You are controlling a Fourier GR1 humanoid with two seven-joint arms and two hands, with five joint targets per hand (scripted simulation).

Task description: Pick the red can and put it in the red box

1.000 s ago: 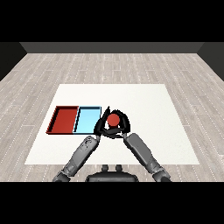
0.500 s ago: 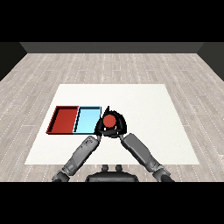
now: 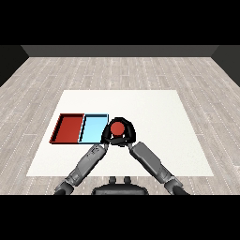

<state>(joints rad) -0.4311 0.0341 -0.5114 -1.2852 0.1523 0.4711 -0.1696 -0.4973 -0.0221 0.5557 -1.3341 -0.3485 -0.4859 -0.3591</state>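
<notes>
Two grey forearms enter from the lower corners and converge just in front of the trays. Right hand (image 3: 127, 132), black, has its fingers curled round the small red cylindrical can (image 3: 117, 127), whose round red top shows between thumb and fingers. Left hand (image 3: 107, 138) sits just beside the can on its left side; whether its fingers are apart or together cannot be told, as they merge with the dark mass of the other hand. Compared with a second ago, the can and both hands are in nearly the same place, the hands still touching or overlapping the right edge of the light blue rectangular tray (image 3: 92, 129). Judgement: the pick appears done and the carry toward the target is still to come. Beyond the light blue tray, to its left and adjoining it, lies the red rectangular tray (image 3: 60, 130), holding nothing visible. The can is not yet in it; the light blue tray stands between can and target. The next move would call for carrying the can across the blue tray before release, and releasing early risks placement in the wrong tray. All rests on the white square table top (image 3: 154, 108), with grey plank flooring (image 3: 120, 70) beyond
</notes>
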